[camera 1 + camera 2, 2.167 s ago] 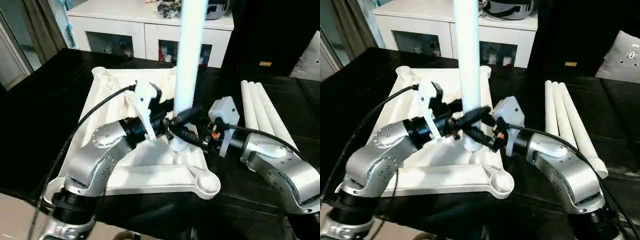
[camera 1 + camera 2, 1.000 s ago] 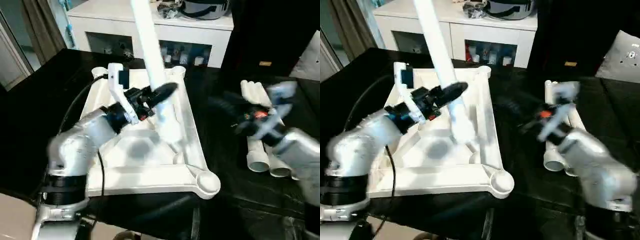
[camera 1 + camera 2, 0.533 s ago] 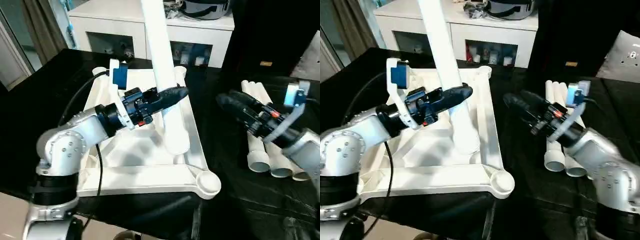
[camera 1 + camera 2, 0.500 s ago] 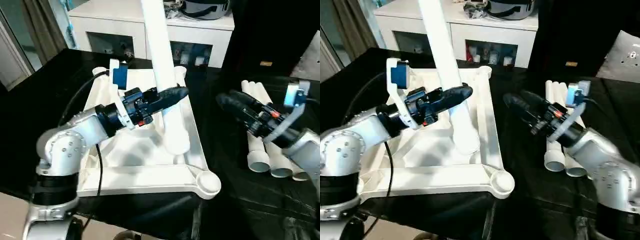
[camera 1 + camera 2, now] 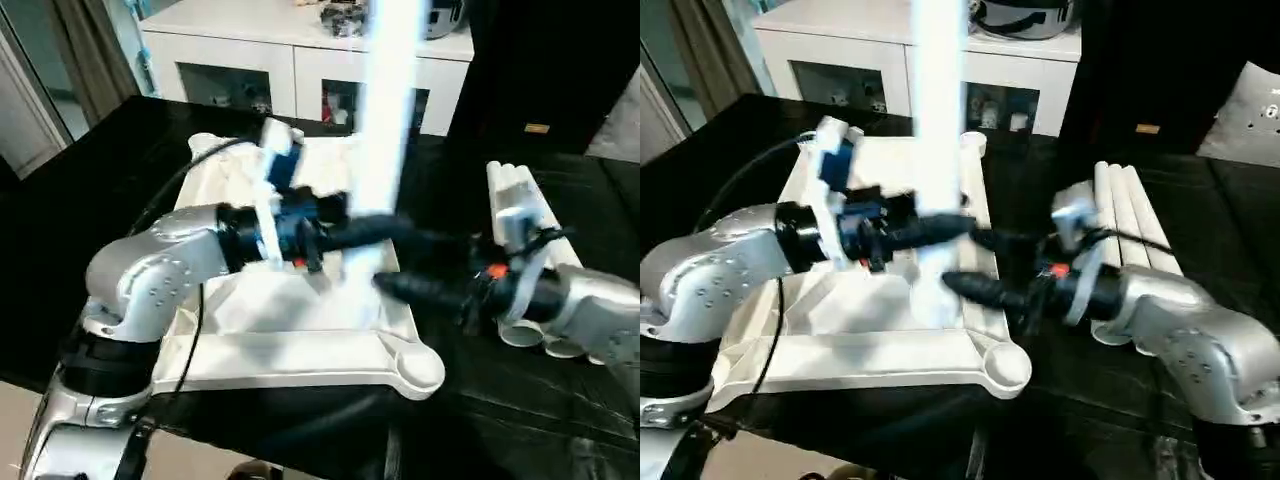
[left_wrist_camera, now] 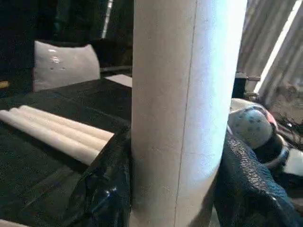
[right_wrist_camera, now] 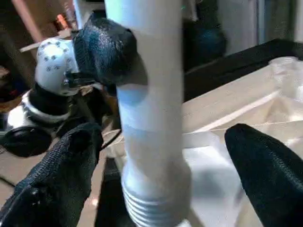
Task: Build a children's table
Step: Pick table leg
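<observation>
White plastic fills the middle of my view: the children's table top lies upside down on the black counter, ribbed underside up, a round corner socket at its near right corner. My left pincer is clamped around one white leg, which stands nearly upright over the right-hand part of the top. In the left wrist view both black fingers press against the leg's sides. In the right wrist view the leg's lower end is ribbed with threads and hangs just above the white underside; whether it touches, I cannot tell.

My right pincer is spread wide, holding nothing, its two fingers standing either side of the leg's lower end and apart from it. From the head camera it reaches in from the right, well above the counter and over the top's right rim.

Three spare legs lie side by side on the counter to the right of the top, touching one another, open ends toward me. Behind the counter stands a white cabinet with small items on its shelves, too small to make out.
</observation>
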